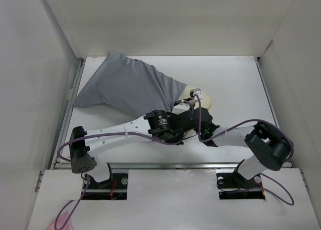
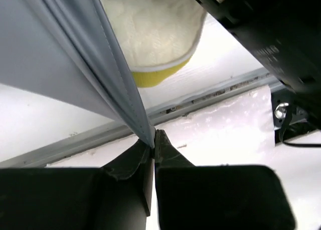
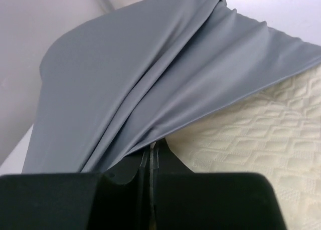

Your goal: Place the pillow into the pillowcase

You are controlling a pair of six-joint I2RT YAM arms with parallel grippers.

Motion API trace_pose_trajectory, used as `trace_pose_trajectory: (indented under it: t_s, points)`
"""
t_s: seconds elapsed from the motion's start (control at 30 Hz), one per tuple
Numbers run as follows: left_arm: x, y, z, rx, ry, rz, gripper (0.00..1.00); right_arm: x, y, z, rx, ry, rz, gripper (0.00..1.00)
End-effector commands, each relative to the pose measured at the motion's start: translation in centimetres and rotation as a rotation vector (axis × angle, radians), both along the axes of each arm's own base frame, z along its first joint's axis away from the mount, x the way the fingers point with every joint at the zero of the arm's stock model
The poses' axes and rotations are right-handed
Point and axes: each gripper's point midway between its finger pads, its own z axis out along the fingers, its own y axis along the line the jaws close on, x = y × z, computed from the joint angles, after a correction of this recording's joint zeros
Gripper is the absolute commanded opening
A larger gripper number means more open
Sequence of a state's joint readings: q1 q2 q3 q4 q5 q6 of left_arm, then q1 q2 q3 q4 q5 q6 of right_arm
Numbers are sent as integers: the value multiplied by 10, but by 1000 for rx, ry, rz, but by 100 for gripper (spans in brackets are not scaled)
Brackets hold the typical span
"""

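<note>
The grey pillowcase lies across the table's left and middle, with most of the pillow outside it. The pillow's cream end shows at its right. My left gripper is shut on the pillowcase's hem; the pillow's cream face and yellow edge band lie beyond it. My right gripper is shut on the pillowcase's edge, right beside the quilted pillow face. Both grippers sit close together at the pillowcase opening.
White enclosure walls stand at left, back and right. A metal rail runs along the table's near edge. The right arm's black body hangs close to the left gripper.
</note>
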State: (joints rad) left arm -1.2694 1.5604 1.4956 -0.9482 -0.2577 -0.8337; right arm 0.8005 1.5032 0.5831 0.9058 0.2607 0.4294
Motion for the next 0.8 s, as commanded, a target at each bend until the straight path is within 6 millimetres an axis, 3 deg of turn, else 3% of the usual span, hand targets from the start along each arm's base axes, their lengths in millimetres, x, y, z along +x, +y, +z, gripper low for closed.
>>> trace_pose_trajectory:
  t_s: [0.0,0.07,0.1,0.17,0.2,0.23,0.27,0.3,0.33,0.37,0.4,0.43,0.5,0.53,0.6,0.67,0.7,0.77]
  points:
    - [-54,-36,57,-267,80,-190,0,14,-2,58,236,-149,-50,0]
    - [-55,-34,52,-266,89,-176,0,17,10,48,200,-119,-15,0]
    - [-53,-34,52,-267,82,-162,0,17,13,48,192,-113,0,5]
    - [-49,-23,43,-220,78,-110,0,8,20,48,161,-87,62,28]
    - [-47,-18,40,-199,72,-93,8,5,17,48,135,-77,61,54]
    - [-46,-6,34,-146,73,-73,54,3,15,51,115,-56,62,64]
    - [-43,-4,42,-153,63,-38,82,-1,11,38,34,15,60,82]
    - [-38,4,44,-125,36,-9,100,-3,3,68,38,-20,43,92]
    - [-30,6,45,-125,18,21,100,-9,-3,58,-7,26,43,92]
    - [-29,12,43,-100,8,28,100,-6,-12,71,-24,41,-4,93]
    - [-20,16,46,-109,-12,63,100,-13,-25,58,-98,112,-28,95]
    - [-11,20,50,-119,-25,91,100,-9,-36,63,-133,115,-87,95]
    - [0,24,47,-122,-48,126,100,-10,-57,41,-218,193,-134,98]
    - [6,24,44,-124,-50,143,100,-5,-67,45,-216,196,-160,100]
    - [28,36,31,-93,-73,203,100,16,-85,41,-220,215,-152,100]
    - [51,46,21,-88,-103,292,100,37,-92,17,-274,271,-119,100]
    - [76,49,15,-102,-121,343,100,49,-100,9,-278,303,-95,100]
    - [96,62,-12,-53,-102,399,100,76,-95,-17,-346,369,-32,95]
